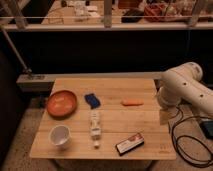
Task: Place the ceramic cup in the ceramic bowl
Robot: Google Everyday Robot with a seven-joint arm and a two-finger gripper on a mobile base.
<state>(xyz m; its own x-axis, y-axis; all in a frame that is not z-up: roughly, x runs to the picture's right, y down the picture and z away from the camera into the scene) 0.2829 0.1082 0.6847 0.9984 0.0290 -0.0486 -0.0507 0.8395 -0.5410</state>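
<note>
The ceramic cup (pixel 59 135) is sitting at the desk's (pixel 142 119) front-left corner, with the ceramic bowl (pixel 62 103) just behind it. The gripper (pixel 165 116) is hanging spread and empty at the right edge, beneath the white arm (pixel 182 86).

White arm (pixel 184 86) folded at three o'clock, bulky joints bent downward, gripper hidden behind them near four o'clock, jaws apart
</note>
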